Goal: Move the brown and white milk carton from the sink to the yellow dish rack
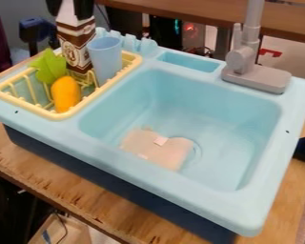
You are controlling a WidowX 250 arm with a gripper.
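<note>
I've got the pincer up at the top L of my cam view, clenched on the top of a brown-and-white carton, w/ its 2 black fingers on either side of the white neck. The carton is upright over the back of the yellow rack; can't tell if its base touches down. Just R of it I see 1 light blue cup standing in the rack, approx. upright. On the L there's 1 green leafy item, and nearer the cam, 1 yellow-orange rounded item, both in the rack. The rack sits on the L side of the light blue sink. Down in the basin, 1 pale pinkish flat item lies by the drain. A gray faucet is at the back R, and the whole unit's on a wooden table.
</note>
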